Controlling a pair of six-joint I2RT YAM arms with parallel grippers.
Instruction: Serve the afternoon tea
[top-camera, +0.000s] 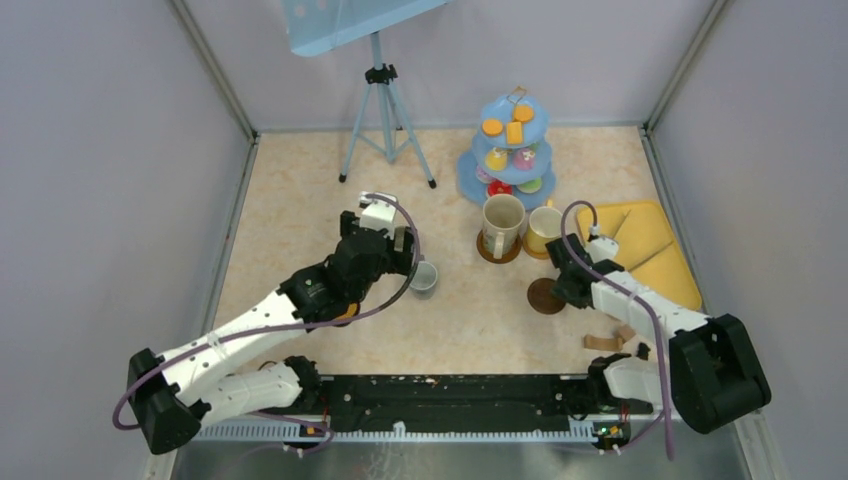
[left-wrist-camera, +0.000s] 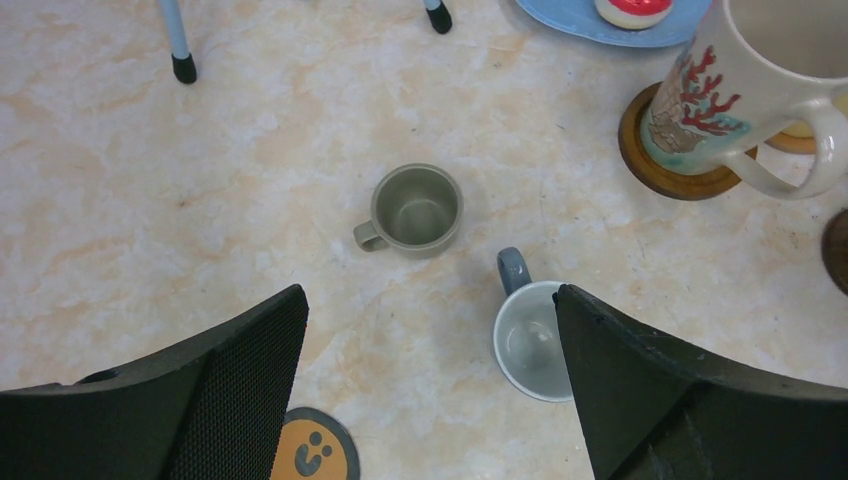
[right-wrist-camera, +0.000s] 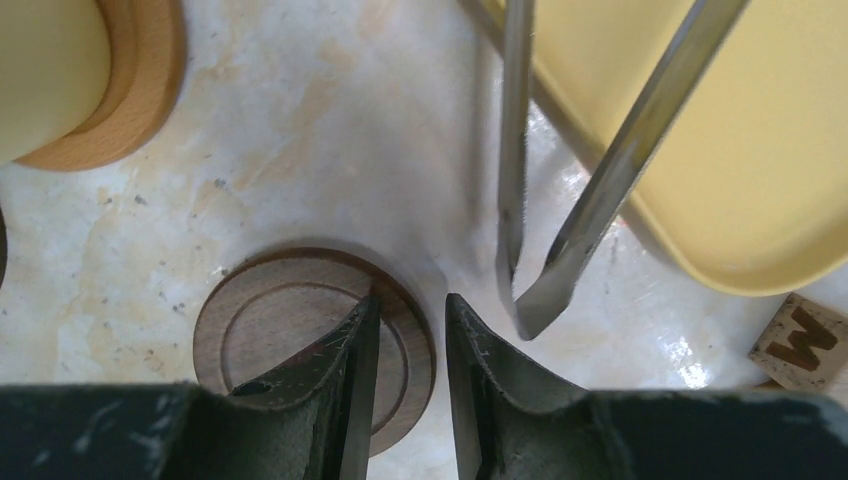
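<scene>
A tripod is seen up and left of the cream mug. Left of that mug, the left gripper is held above the table with its jaws spread wide and nothing between them. Two small grey mugs are found below it, both upright and well left of the cream mug: a green-grey one, and a blue-grey one partly hidden by the right finger. An orange disc lies further left, at the near edge of the left wrist view.

The cream mug is set on a coaster. Behind it stands the cake stand, with toy cakes on its tiers. Just right of the cream mug, the yellow mug is placed on a second coaster.

Near and right of the cream mug, a bare coaster lies flat on the table. The right gripper is poised over its right edge, the jaws a narrow gap apart and nothing seen clamped. Further right, the tongs reach off the tray, with their joined end near the bare coaster. A lettered tile lies beside the tray.
</scene>
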